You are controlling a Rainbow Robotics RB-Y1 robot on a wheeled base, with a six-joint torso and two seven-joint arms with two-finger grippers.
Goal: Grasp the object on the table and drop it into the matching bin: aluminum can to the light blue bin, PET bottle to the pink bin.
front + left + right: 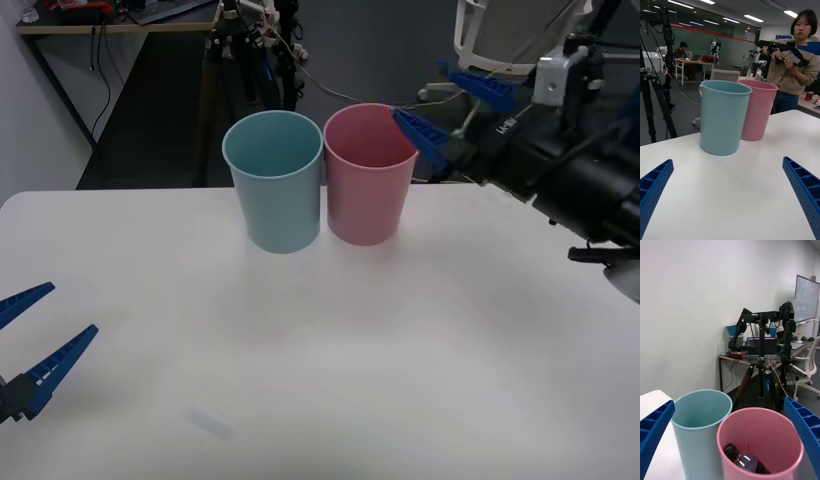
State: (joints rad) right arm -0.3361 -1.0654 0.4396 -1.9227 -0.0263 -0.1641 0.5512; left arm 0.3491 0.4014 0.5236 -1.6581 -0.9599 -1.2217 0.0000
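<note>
White counter [420,350] carries the light blue bin [274,180] touching the pink bin [368,186] at its 3 o'clock; the PET bottle [747,462] lies inside the pink one. Right gripper [448,113] hovers above it, jaws apart; left gripper [30,335] waits at 8 o'clock, jaws apart

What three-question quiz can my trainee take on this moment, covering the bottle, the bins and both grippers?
1. True or false: the PET bottle lies inside the pink bin.
2. Which gripper is raised beside the pink bin's rim?
A. left gripper
B. right gripper
3. Fill in: the light blue bin stands on the robot's ____ side of the pink bin.

Key: 1 true; 2 B, its fingers open; 3 left. The left gripper sits open low over the table.
</note>
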